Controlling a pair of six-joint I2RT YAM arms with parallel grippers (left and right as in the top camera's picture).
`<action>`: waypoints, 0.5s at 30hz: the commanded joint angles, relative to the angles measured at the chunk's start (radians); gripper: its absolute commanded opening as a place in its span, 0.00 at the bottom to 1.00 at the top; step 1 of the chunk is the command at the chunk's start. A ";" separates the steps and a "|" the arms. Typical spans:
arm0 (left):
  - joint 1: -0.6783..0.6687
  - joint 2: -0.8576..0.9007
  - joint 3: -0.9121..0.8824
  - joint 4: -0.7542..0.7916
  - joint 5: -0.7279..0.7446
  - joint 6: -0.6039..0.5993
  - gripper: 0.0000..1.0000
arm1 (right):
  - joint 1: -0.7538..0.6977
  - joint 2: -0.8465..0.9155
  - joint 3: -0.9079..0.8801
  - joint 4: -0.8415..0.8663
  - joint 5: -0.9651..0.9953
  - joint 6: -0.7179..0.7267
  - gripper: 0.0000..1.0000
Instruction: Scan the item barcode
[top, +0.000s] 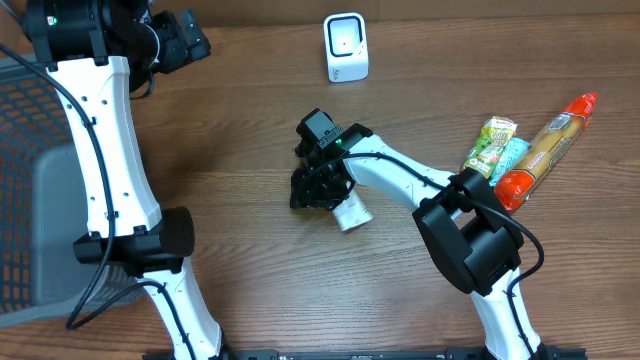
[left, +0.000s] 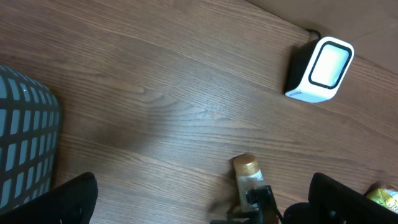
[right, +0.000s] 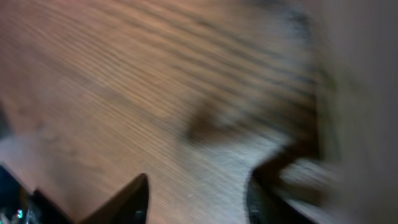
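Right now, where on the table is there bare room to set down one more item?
Bare wood lies between the left arm and the small bottle, and also in front of the barcode scanner. The near edge between both arm bases is free too. It is crowded on the right, where snack packets lie beside the right arm.

The right gripper (top: 322, 185) hovers at one end of a small white bottle (top: 352, 214) lying on the wooden table (top: 240, 150), with the white scanner (top: 346, 47) standing well apart.
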 joint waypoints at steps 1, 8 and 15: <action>-0.007 -0.026 0.002 -0.002 -0.006 0.019 1.00 | -0.004 -0.017 0.051 -0.010 0.014 -0.056 0.58; -0.007 -0.026 0.002 -0.002 -0.007 0.019 0.99 | -0.030 -0.171 0.176 -0.135 0.104 -0.197 0.68; -0.007 -0.026 0.002 -0.002 -0.007 0.019 1.00 | -0.184 -0.208 0.187 -0.304 0.081 -0.539 0.92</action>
